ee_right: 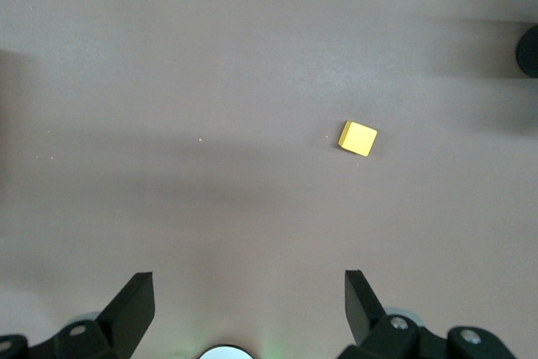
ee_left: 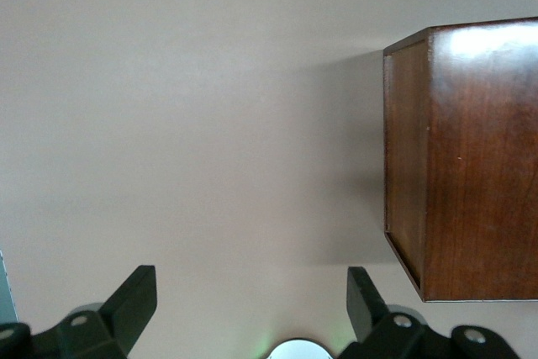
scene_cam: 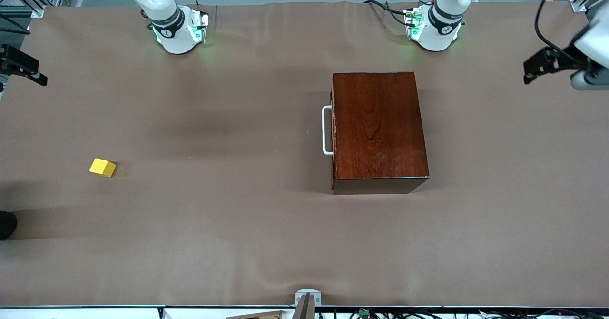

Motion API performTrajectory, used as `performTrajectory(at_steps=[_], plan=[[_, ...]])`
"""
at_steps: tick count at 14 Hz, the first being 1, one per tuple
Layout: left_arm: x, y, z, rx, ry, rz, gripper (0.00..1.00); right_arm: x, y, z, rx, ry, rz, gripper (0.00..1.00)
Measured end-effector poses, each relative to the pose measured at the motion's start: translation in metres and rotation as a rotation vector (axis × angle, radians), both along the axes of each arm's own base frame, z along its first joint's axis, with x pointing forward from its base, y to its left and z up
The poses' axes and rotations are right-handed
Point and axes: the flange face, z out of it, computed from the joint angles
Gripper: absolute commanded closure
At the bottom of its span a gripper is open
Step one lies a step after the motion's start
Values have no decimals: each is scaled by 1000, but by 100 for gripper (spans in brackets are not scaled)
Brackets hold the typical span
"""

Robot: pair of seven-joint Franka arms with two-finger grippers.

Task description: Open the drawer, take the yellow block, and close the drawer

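Brown cloth-covered table (scene_cam: 238,224), both arm bases along the edge farthest from the front camera.

Wooden box (scene_cam: 378,128) sits toward the left arm's end of the table, glossy dark reddish-brown. Drawer is pushed fully in; only its white loop handle (scene_cam: 327,130) sticks out, on the face that points toward the right arm's end. The left wrist view shows the box (ee_left: 471,157) from above, resting flat on the cloth.

Yellow block (scene_cam: 103,167) lies out on the cloth toward the right arm's end, well apart from the box and nearer the front camera than the handle. Nothing touches it. Also in the right wrist view (ee_right: 358,138), sitting alone on bare cloth.

Left gripper (scene_cam: 542,65) is up at the left arm's end of the table, past the box, over the cloth near the table edge. Jaws spread wide in its wrist view (ee_left: 250,296), nothing between the fingers.

Right gripper (scene_cam: 24,66) is at the right arm's end, at the table edge. Jaws released wide in its wrist view (ee_right: 249,298), holding nothing, block in sight well clear of the fingers.
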Motion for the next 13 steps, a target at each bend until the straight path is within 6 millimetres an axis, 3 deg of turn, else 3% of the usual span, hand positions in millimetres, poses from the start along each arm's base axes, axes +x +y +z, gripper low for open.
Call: performTrajectory(at_steps=[4, 13], plan=[[-16, -20, 8, -13, -39, -32, 0, 0, 1, 0, 0, 0, 1, 0], [-14, -24, 29, -63, -73, 9, 0, 2, 7, -3, 8, 6, 14, 0]])
